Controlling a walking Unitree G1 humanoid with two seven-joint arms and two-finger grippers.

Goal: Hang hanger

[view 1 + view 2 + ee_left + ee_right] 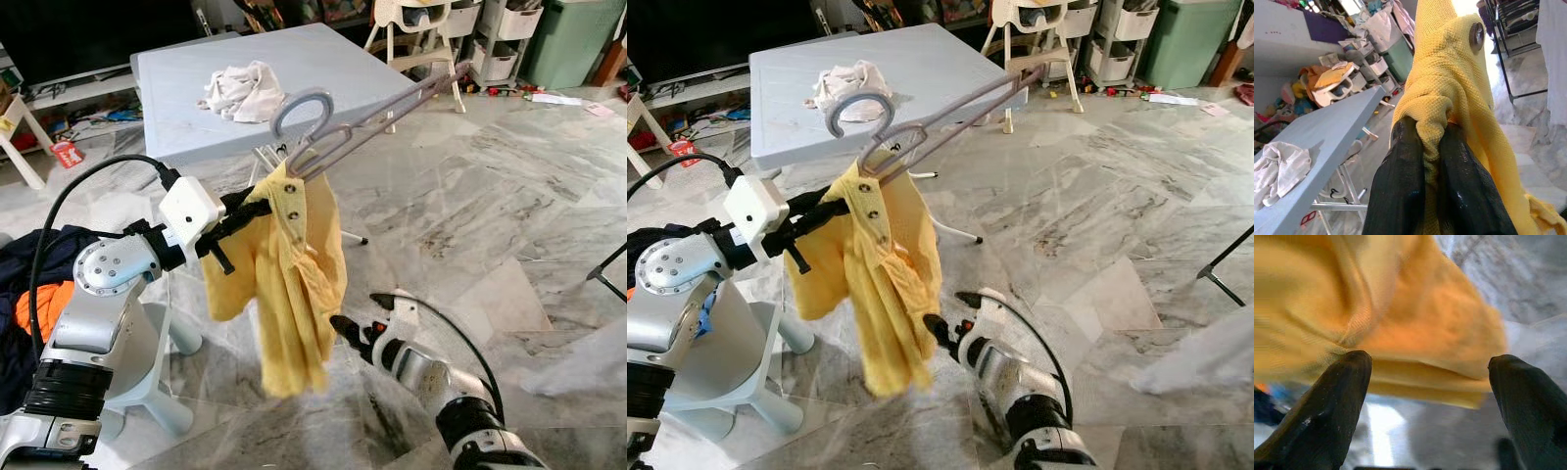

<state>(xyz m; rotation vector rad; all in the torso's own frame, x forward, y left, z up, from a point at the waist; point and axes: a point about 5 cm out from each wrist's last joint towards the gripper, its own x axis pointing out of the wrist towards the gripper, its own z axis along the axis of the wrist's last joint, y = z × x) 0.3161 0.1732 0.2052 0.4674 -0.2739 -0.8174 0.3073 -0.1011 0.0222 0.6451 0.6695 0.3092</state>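
Note:
A yellow shirt (294, 284) hangs in the air in front of me, bunched at its buttoned collar. My left gripper (263, 204) is shut on that collar; in the left wrist view the gripper (1425, 134) shows both black fingers (1400, 186) pinching a fold of the yellow fabric (1459, 88). A grey plastic hanger (392, 108) sits tilted in the collar, hook (302, 104) up, one arm sticking out up and to the right. My right gripper (343, 328) is open just beside the shirt's lower part, which spans its fingers (1337, 396) in the right wrist view.
A light blue table (196, 88) with a crumpled white cloth (243, 90) stands behind the shirt. A white stool (147, 362) and a pile of dark and orange clothes (29, 294) are at my left. A green bin (573, 39) and a high chair (411, 20) stand far back on the marble floor.

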